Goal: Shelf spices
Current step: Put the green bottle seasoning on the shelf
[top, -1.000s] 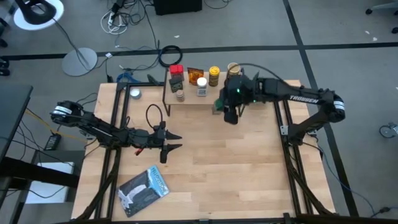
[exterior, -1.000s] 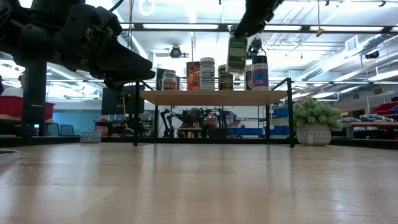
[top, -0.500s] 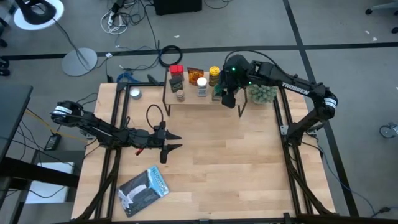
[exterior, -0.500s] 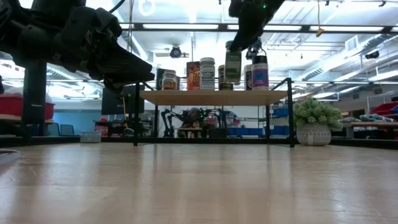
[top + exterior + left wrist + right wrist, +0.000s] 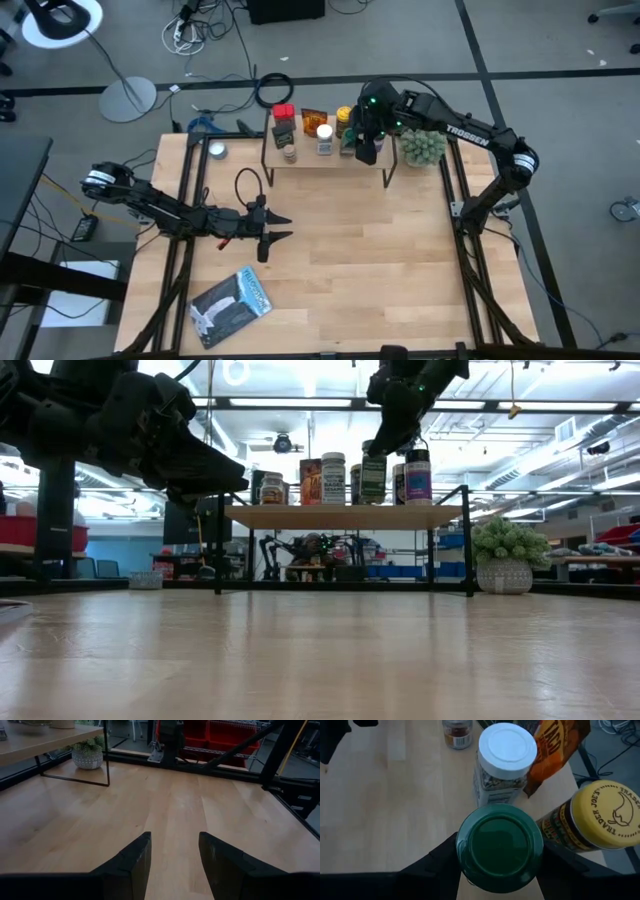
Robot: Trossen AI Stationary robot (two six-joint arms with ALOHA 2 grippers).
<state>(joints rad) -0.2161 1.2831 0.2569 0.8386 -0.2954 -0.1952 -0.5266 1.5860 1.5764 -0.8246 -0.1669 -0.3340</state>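
Observation:
The shelf (image 5: 320, 160) stands at the table's far edge with several spices on it: a white-lidded jar (image 5: 506, 750), a yellow-lidded jar (image 5: 604, 812), an orange packet (image 5: 555, 742) and a small brown jar (image 5: 457, 732). My right gripper (image 5: 362, 148) hovers over the shelf's right half, shut on a green-lidded jar (image 5: 500, 847) (image 5: 373, 472). Whether the jar's base touches the board, I cannot tell. My left gripper (image 5: 278, 229) waits open, low over the table's left middle, with nothing between its fingers (image 5: 132, 865). My right gripper pinches the green-lidded jar between its two fingers, one on each side just below the lid's rim (image 5: 459, 851). The fingers slant down from the table's right side. The jar stays upright among the other spices, beside the white-lidded and yellow-lidded jars.
A spiky green plant in a pot (image 5: 422, 148) stands right of the shelf. A flat blue-grey packet (image 5: 232, 303) lies near the table's front left corner. A small round lid-like thing (image 5: 216, 150) sits left of the shelf. The table's middle (image 5: 370, 250) is bare wood.
My right gripper has carried the green-lidded jar from in front of the shelf's right end toward the far edge and a little left, over the shelf, and has sunk slightly. The jar stayed upright and now stands level with the other spices.

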